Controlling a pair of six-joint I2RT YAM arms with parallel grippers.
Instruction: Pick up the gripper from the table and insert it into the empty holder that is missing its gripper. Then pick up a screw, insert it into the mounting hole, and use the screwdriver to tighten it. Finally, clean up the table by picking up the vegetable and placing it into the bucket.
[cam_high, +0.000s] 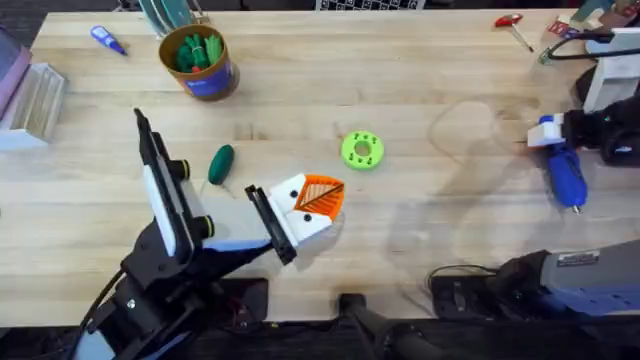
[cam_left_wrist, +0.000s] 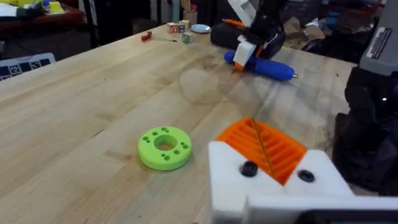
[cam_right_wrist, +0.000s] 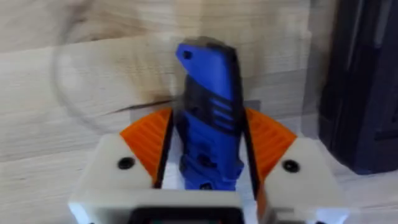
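Note:
My right gripper (cam_high: 547, 137) is shut on the blue screwdriver (cam_high: 566, 176) at the table's right side; the tool lies low over the wood with its dark tip toward the near edge. In the right wrist view the screwdriver (cam_right_wrist: 208, 74) sits between the orange ribbed pads (cam_right_wrist: 147, 140). My left gripper (cam_high: 330, 195) rests mid-table, orange fingers (cam_left_wrist: 273, 149) pressed together with nothing between them. The dark-green vegetable (cam_high: 221, 163) lies on the wood left of it. The brown bucket (cam_high: 203, 76) with its blue band stands at the back left. The loose gripper, holder and screw are out of view.
A lime-green disc (cam_high: 362, 150) with holes lies just beyond my left gripper, also close ahead in the left wrist view (cam_left_wrist: 165, 147). A small purple-blue pen (cam_high: 108, 40) is far left, a red-handled tool (cam_high: 512, 25) far right. Green pieces stick out of the bucket.

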